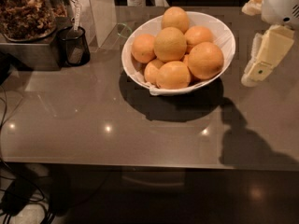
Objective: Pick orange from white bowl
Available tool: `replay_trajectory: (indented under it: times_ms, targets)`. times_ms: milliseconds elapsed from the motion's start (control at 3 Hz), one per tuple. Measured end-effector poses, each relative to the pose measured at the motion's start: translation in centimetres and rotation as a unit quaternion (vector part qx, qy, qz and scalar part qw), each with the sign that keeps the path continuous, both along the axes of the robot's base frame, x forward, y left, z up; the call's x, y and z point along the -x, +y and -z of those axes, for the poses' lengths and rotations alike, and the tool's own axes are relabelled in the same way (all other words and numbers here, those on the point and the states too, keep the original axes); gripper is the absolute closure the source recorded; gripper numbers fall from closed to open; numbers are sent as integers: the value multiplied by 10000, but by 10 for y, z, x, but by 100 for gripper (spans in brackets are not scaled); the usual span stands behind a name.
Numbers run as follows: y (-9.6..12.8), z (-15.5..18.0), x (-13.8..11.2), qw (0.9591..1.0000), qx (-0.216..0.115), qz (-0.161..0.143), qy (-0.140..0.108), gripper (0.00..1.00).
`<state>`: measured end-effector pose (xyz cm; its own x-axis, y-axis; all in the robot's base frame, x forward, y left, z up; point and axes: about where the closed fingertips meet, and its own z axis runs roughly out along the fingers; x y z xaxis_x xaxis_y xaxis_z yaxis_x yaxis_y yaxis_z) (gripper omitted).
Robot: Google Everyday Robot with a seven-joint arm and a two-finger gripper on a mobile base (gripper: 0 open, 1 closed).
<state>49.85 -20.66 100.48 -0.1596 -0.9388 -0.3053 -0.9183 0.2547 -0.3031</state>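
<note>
The white bowl (224, 34) stands on the grey counter, right of centre, heaped with several oranges. The biggest-looking orange (205, 59) lies at the bowl's right front, against the rim. Another large one (170, 44) sits on top in the middle. My gripper (254, 36) hangs at the right edge of the view, just right of the bowl's rim and above the counter. Its two cream fingers stand apart, the lower finger (265, 55) pointing down-left toward the bowl. It holds nothing and touches neither bowl nor fruit.
A small dark cup (74, 45) with a utensil in it stands left of the bowl. A clear container of brown dried stuff (25, 15) is at the far left. White upright items (100, 8) stand behind. The counter's front edge (140, 164) runs below, with cables at lower left.
</note>
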Motion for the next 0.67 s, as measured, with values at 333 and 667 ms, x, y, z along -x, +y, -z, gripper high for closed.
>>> replay_trajectory:
  times_ms: [333,667]
  targets:
    - [0,-2,-3,10000,-31,-1,-30,0]
    - [-1,1,-10,9998,-162,98,-53,0]
